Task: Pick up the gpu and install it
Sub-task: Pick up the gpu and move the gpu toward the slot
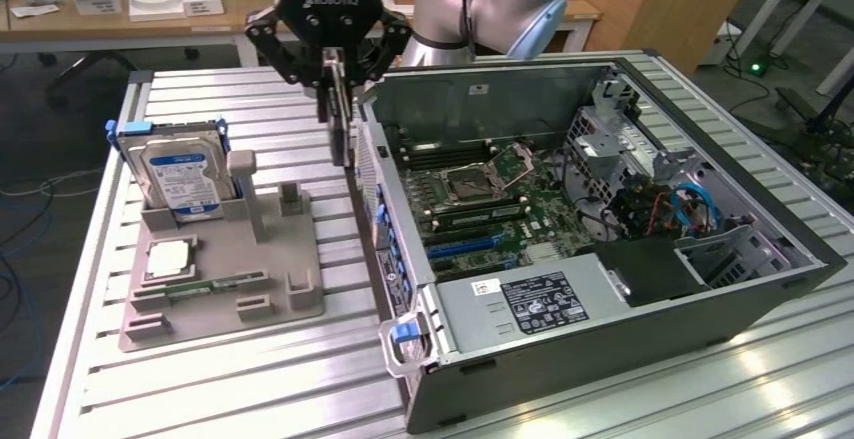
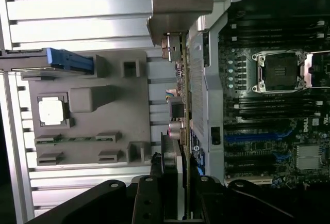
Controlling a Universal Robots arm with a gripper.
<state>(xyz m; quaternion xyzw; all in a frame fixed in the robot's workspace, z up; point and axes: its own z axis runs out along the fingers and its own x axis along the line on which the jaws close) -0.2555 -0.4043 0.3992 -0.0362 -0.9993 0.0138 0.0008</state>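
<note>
Exterior view: the hand (image 1: 334, 77) is clamped on the gpu (image 1: 344, 131), held upright, edge-on, beside the open computer case (image 1: 507, 94).

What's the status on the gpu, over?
Fingers shut on gpu. gpu held on edge, above the gap between tray and case, not yet in a slot. Case wall close beside it.

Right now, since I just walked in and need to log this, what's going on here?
The robot arm's gripper holds the gpu edge-down in the air, between the gray parts holder and the open computer case, close to the case's wall. The card is not yet seated on the motherboard. The hard drive stands in the holder.
</note>
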